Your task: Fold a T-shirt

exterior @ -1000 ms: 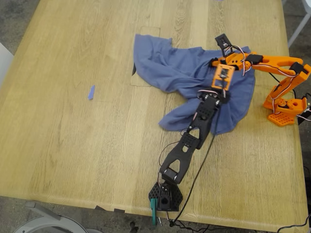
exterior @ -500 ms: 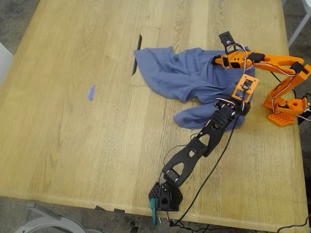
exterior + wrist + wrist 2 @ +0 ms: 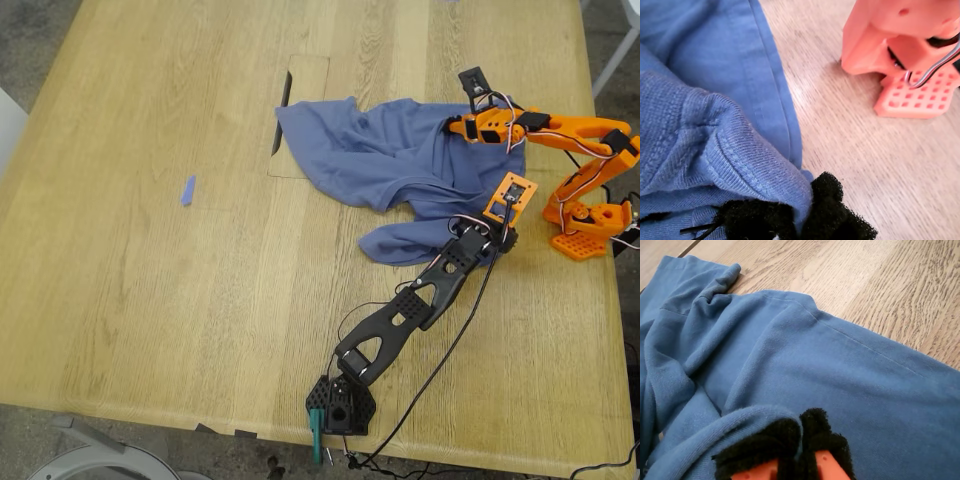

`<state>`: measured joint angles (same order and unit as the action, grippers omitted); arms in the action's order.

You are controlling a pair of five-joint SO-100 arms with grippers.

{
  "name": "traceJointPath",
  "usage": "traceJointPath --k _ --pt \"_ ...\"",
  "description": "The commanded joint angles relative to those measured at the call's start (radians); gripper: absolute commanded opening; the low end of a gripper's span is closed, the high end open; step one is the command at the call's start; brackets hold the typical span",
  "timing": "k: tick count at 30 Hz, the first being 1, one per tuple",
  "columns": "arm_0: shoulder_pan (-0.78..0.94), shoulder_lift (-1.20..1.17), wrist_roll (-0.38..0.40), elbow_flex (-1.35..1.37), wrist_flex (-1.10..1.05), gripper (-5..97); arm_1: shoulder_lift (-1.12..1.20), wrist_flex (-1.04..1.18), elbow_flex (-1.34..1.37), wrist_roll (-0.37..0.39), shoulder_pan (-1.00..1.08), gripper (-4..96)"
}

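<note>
The slate-blue cotton T-shirt [image 3: 400, 170] lies crumpled between the rectangular cut-out [image 3: 298, 115] in the wooden tabletop and the orange arm's base [image 3: 588, 225], unfolded, with my first gripper [image 3: 800, 212] and my second gripper [image 3: 799, 437] each clamped on bunched cloth.

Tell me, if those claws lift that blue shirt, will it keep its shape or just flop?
Probably flop: the T-shirt lies bunched in soft folds and drapes over my first gripper. It looks light, since my second gripper holds a pinch of it. The knit fabric likely catches on the foam pads, so slipping seems unlikely.
</note>
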<state>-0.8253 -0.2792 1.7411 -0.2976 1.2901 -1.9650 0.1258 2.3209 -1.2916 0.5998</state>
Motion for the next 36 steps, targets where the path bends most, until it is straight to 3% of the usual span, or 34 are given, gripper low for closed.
traceJointPath --k 1,9,12,22,30,36 --pt "-0.021 -0.023 -0.002 -0.037 -0.031 0 -0.058 -0.018 -0.005 -0.005 0.008 0.0" --pt "0.038 0.040 -0.006 -0.037 -0.041 1 -0.086 -0.002 0.011 -0.005 0.003 0.0" --pt "0.061 0.026 0.006 -0.037 -0.012 17 -0.106 0.009 0.021 -0.005 0.002 0.0" --pt "0.034 -0.080 -0.147 -0.035 0.100 43 -0.140 0.034 0.043 -0.008 -0.003 0.0" --pt "-0.005 -0.075 -0.238 -0.034 0.061 55 -0.144 0.048 0.040 -0.009 -0.017 0.0" --pt "0.020 -0.032 -0.285 -0.021 0.000 59 -0.153 0.064 0.040 -0.011 -0.031 0.0"
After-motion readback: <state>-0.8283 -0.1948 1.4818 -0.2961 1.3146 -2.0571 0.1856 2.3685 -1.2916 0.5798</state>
